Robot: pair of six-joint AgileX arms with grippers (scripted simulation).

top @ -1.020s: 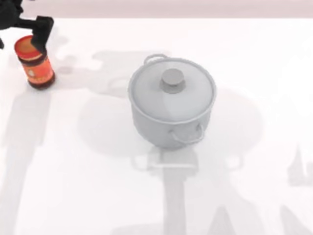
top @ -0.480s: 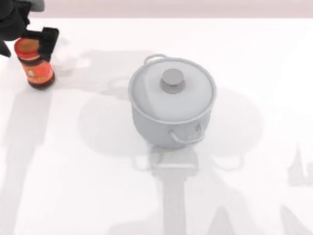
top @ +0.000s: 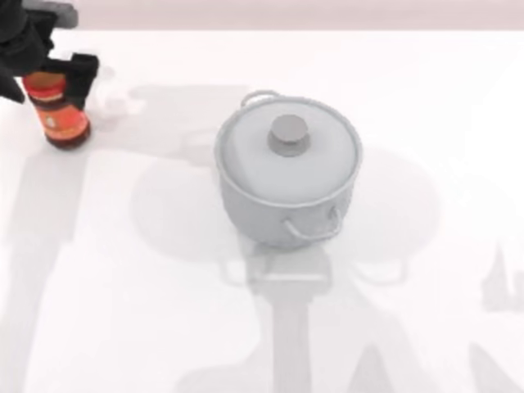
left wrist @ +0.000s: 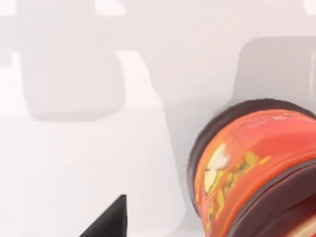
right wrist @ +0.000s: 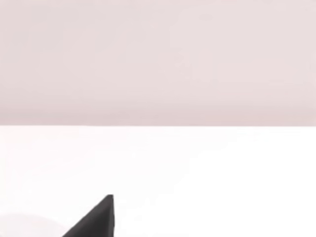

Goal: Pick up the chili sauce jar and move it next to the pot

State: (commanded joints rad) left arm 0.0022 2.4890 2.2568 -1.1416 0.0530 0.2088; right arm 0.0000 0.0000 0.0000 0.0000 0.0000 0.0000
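The chili sauce jar (top: 64,121) stands upright at the table's far left, with a red-orange lid, dark contents and a red-orange label. My left gripper (top: 46,77) is open and straddles the jar's lid, one black finger (top: 83,70) on the lid's right and the other at the left. In the left wrist view the jar (left wrist: 252,163) fills one side, and a clear gap separates it from the one fingertip (left wrist: 114,217) that shows. The pale grey pot (top: 288,168), lid on with a grey knob, sits mid-table. My right arm is out of the top view; only one fingertip (right wrist: 101,219) shows.
The pot's loop handles (top: 313,227) stick out at its near and far sides. Bare white table (top: 155,213) lies between jar and pot. The right wrist view shows one black fingertip, table and a pale pink back wall (right wrist: 158,59).
My left gripper has sunk lower around the jar's lid and shifted slightly right. The jar and pot have not moved.
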